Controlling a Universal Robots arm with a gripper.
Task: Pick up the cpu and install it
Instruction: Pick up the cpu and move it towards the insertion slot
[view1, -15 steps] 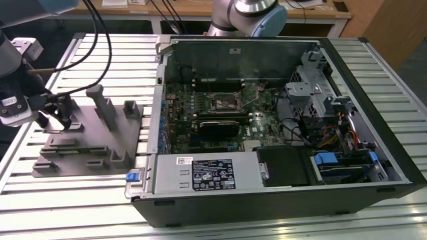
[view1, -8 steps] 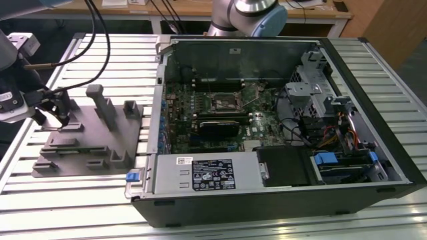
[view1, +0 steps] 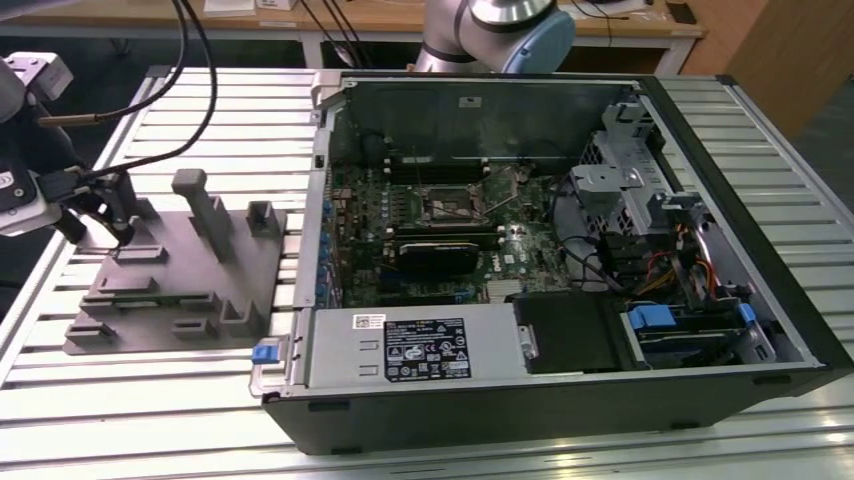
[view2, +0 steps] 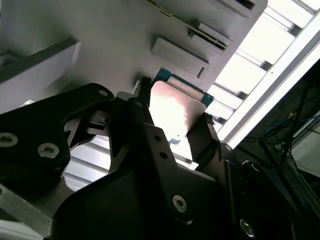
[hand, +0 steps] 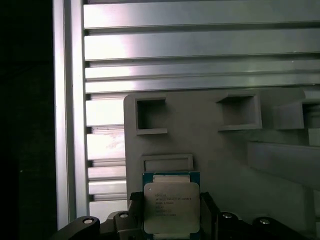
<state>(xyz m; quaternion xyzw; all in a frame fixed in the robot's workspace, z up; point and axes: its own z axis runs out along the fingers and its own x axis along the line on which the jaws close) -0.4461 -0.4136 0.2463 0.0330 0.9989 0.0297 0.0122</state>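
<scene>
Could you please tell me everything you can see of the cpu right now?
The cpu is a small flat square chip with a silvery metal top carrying fine print, on a thin blue-green board that shows as a rim. In both wrist views it sits between the black jaws of the gripper, which press on two opposite edges. Behind it lies the grey plastic block with moulded pockets; whether the chip touches that block cannot be told.

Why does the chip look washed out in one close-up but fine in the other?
In the second wrist view, glare bleaches the chip and the table slats, and the tool is a near-black silhouette. In the first wrist view, the chip is evenly lit, its print readable. In the exterior view, the computer case interior is shadowed.
</scene>
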